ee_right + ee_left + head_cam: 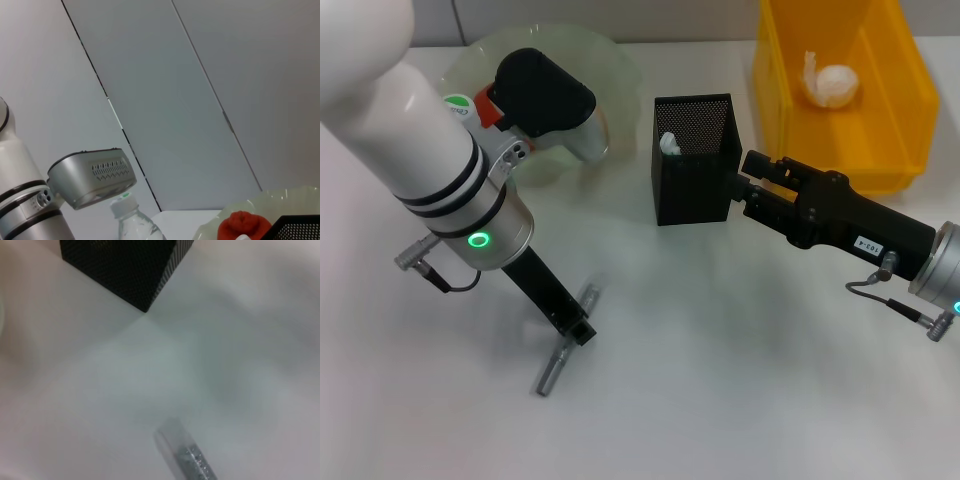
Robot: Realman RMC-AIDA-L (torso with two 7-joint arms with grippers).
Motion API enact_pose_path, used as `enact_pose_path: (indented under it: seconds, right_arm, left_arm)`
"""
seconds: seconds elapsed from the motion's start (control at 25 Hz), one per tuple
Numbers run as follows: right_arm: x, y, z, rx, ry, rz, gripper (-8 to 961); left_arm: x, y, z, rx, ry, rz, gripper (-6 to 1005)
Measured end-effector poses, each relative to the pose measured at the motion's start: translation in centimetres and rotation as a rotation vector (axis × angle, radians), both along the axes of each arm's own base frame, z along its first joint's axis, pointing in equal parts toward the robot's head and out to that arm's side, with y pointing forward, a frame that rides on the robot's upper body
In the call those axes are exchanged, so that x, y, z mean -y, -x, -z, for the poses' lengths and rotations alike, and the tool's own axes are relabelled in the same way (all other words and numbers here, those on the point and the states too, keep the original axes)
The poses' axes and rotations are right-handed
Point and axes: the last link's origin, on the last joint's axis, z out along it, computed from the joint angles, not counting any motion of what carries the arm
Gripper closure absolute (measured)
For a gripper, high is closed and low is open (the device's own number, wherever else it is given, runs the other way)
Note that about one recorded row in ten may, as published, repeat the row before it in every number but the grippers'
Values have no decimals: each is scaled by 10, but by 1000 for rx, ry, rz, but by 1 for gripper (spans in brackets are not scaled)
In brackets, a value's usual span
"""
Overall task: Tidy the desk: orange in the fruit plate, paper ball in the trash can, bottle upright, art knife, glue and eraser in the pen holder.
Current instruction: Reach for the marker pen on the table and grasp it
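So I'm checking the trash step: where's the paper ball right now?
In the head view, the paper ball lies inside the yellow trash can at the far right of the desk, beyond the pen holder.

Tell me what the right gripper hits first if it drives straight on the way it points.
The pen holder: the right gripper points at its side wall, seemingly almost touching, though depth is unclear.

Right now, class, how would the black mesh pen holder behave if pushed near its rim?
The pen holder is open mesh, so probably light yet stiff. It stands taller than wide, so a push near the rim might tip it. Lower down, it would likely slide on the smooth table. The right gripper sits beside it.
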Motion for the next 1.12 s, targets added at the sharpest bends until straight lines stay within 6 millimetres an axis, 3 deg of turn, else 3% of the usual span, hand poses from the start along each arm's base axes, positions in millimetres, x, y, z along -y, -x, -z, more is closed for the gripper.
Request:
enact_pose_path:
  seconds: [0.68,1.12]
  right_arm:
    - [0,0,0,0,1,1,406]
    - [0,0,0,0,1,2,406]
  left_arm:
    - [2,5,6,-30,8,11,620]
    - [2,4,6,-30,6,18,787]
